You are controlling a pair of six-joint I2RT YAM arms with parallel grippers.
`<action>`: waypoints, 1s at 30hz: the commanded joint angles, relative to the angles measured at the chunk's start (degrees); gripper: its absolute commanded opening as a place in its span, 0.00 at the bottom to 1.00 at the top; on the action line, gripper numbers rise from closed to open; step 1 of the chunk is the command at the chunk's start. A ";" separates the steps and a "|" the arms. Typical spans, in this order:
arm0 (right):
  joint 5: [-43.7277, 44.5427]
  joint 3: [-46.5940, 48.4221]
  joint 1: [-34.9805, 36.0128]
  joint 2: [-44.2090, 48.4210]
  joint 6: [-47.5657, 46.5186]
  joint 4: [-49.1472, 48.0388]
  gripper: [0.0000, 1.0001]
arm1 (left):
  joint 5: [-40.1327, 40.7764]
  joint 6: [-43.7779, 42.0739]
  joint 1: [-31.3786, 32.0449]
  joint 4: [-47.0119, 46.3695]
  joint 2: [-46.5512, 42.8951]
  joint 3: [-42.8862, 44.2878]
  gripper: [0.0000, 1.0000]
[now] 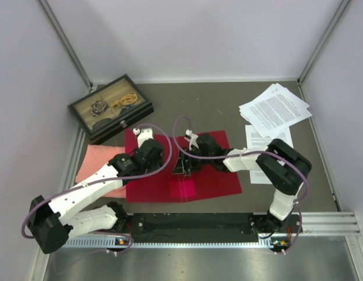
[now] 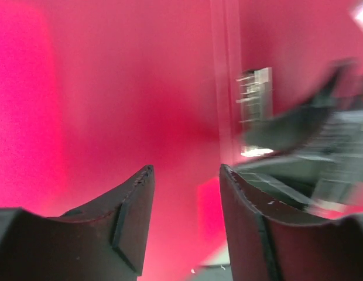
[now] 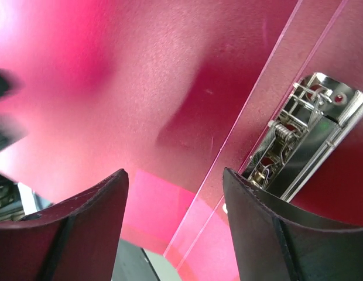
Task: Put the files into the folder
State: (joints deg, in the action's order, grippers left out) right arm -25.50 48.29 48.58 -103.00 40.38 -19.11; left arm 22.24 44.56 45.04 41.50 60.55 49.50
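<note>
- Cloth, salmon-pink, far left on the table; its right edge runs under the left arm and meets the folder's left edge.
- Box, dark with a clear lid, back-left, just behind the cloth and apart from the folder.
- Left gripper is over the folder's left half. Jaws part-open with a clear gap and nothing between them; only red folder shows through the gap. Can't tell if the tips touch the cover.
- Folder, red, lies open and flat at table centre, under both grippers.
- Clip, metal, on the folder's spine, between the two grippers and nearer the right one; in the left wrist view it sits ahead and right of the fingers.
- Sticker, pink, on the folder just in front of the clip.
- Right gripper is over the folder's middle, right at the clip. Jaws apart, holding nothing; the clip shows just past the right finger.
- Files, white printed sheets fanned at back-right on the table, more sheets just in front of them beside the right arm. All off the folder, well apart from both grippers.
</note>
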 commanded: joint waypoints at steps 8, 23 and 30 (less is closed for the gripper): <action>7.90 0.49 -3.22 18.44 -12.51 20.59 0.78 | 5.01 5.10 -2.06 -16.62 8.16 -12.66 0.49; -0.44 -9.80 -13.42 8.17 -0.48 7.60 0.75 | -14.42 4.30 -3.20 -25.40 6.94 -11.96 0.64; 2.73 -10.85 -13.60 7.55 -0.39 9.27 0.70 | -7.73 10.81 -7.94 -23.64 9.58 -20.65 0.60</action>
State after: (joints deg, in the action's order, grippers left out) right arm -25.32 39.48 34.96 -93.58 40.18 -12.03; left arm 12.49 50.89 40.42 18.70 69.08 34.52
